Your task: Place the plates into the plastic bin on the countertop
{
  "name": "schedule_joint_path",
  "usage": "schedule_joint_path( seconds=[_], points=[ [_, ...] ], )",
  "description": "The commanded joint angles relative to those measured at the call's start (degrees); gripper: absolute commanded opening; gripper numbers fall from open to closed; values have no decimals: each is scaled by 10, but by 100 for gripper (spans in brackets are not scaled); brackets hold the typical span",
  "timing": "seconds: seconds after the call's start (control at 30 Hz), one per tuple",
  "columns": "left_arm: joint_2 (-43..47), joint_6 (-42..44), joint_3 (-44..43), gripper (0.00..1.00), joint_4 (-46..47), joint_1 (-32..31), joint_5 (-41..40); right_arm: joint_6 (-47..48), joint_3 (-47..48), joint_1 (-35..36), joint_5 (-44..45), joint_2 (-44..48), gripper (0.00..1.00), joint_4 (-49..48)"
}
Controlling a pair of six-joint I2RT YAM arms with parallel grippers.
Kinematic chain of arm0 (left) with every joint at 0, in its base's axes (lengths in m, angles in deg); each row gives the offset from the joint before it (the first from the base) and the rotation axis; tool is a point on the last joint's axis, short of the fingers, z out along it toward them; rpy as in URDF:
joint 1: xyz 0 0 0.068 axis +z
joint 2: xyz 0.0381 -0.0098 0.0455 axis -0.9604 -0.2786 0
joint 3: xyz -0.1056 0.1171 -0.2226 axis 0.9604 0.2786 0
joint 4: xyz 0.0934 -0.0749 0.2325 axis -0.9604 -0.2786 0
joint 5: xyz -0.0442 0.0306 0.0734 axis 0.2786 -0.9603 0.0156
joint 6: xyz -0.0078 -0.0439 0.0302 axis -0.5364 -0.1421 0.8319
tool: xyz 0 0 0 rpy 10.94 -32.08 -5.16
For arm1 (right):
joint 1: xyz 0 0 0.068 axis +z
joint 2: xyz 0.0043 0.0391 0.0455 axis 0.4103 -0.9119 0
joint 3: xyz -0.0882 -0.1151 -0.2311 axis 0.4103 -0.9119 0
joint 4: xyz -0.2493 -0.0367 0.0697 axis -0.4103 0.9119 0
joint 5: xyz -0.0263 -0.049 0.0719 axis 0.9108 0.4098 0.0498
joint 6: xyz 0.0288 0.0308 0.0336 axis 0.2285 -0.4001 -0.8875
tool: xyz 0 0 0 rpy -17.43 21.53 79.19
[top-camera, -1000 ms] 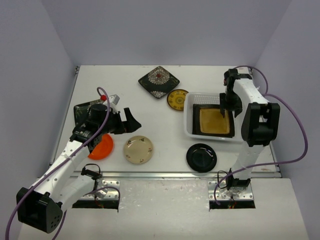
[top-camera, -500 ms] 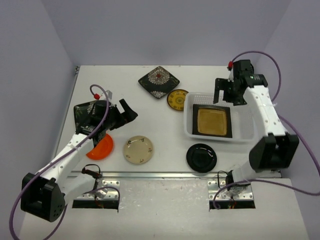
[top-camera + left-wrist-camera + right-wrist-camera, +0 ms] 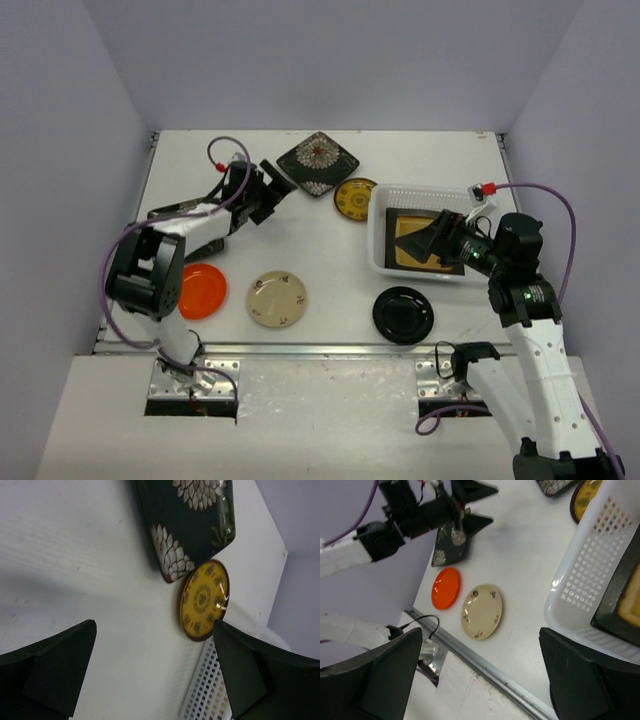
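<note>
**Lavender Walls and a Grey Front Ledge**

Three pale lavender walls close in the scene: a back wall [image 3: 320,60], a left wall [image 3: 60,160] and a right wall [image 3: 590,110], all plain and matte. At the near side lies a light grey ledge [image 3: 330,430] with a faintly speckled face. Two shiny metal mounting plates sit at its far edge, well apart: the left plate [image 3: 222,368] and the right plate [image 3: 428,372]. Just nearer than the left plate, a dark slot [image 3: 170,406] is cut into the ledge, and a similar one shows by the right plate.
</note>
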Motion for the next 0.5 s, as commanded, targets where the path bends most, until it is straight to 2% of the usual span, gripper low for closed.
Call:
schedule_joint_path(
  seconds=[0.0, 0.17, 0.3, 0.37, 0.47],
  points=[
    [-124, -44, -98, 100, 34, 7, -14, -81, -53, -3, -82, 64, 99, -80],
    [-251, -47, -194, 100, 45, 9, 27, -51, -58, -3, -86, 99, 99, -31],
    [-300, -55, -230, 97, 20, 9, 9, -33, -60, -4, -81, 118, 99, -7],
    [-308, -64, -222, 94, 29, 10, -1, -30, -59, -3, -78, 130, 99, -3],
    [-326, -79, -221, 82, 44, 13, 3, -15, -51, -4, -65, 141, 99, 2]
  ],
)
